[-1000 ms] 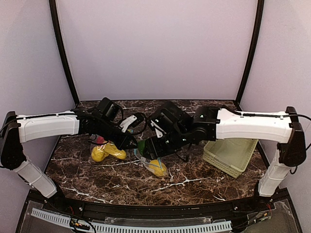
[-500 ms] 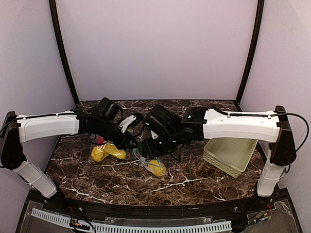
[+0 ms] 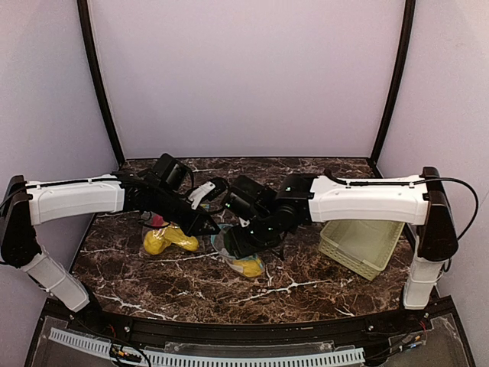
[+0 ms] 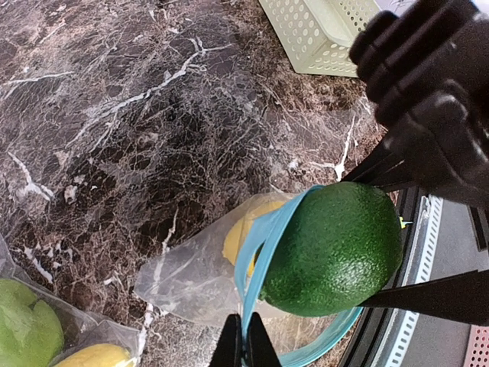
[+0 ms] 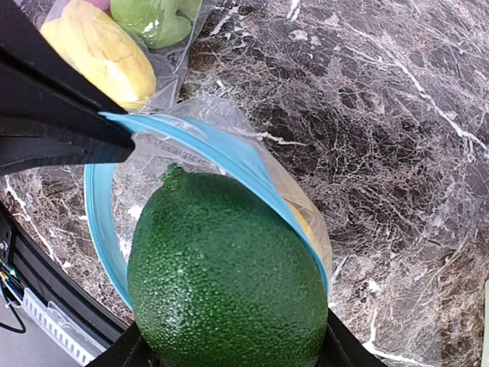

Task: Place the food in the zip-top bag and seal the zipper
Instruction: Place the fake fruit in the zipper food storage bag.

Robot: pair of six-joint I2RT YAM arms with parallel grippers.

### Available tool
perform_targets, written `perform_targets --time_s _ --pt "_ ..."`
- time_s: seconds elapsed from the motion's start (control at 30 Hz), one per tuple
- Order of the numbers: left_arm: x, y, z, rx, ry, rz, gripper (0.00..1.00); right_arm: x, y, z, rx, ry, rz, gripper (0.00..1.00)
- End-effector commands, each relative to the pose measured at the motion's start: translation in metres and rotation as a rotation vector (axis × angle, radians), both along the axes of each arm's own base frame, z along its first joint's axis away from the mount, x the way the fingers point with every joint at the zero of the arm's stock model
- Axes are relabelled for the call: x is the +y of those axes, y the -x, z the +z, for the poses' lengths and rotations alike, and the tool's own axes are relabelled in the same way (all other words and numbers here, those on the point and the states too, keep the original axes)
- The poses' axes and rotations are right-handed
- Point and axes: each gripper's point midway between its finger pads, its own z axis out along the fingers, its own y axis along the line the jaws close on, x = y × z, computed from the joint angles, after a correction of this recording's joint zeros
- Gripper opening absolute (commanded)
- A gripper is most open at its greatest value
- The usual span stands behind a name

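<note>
top view: both arms meet over the middle of the marble bench. the left fingers and right fingers crowd the mouth of the zip-top bag, which lies on the bench with a yellow piece inside. more yellow pieces and a red ball lie to its left, and the pale green basket stands well to its right. i cannot tell either grip from here.

left wrist view: the left fingers are pressed shut on the bag's blue zipper rim. the dark green piece sits in the ringed mouth, clamped between the right fingers.

right wrist view: the dark green piece's long axis runs out from the fingers, its stem nub toward the rim. only the wrist views show the light green ball, inside clear plastic.
</note>
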Motion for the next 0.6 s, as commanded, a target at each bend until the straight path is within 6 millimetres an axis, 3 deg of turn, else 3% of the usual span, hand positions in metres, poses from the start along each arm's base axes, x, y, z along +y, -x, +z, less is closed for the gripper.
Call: perform_targets --time_s 0.0,0.33,0.57 --pt "-0.004 0.005 0.014 -0.018 0.043 -0.029 0.01 0.006 -0.004 0.007 -0.029 0.004 0.002 0.61" --pt "-0.002 0.003 0.012 -0.02 0.029 -0.019 0.01 0.009 -0.005 0.012 -0.034 -0.008 0.005 0.83" --pt "0.003 -0.003 0.005 -0.026 -0.013 0.013 0.01 0.003 0.01 0.037 -0.054 -0.058 0.022 0.84"
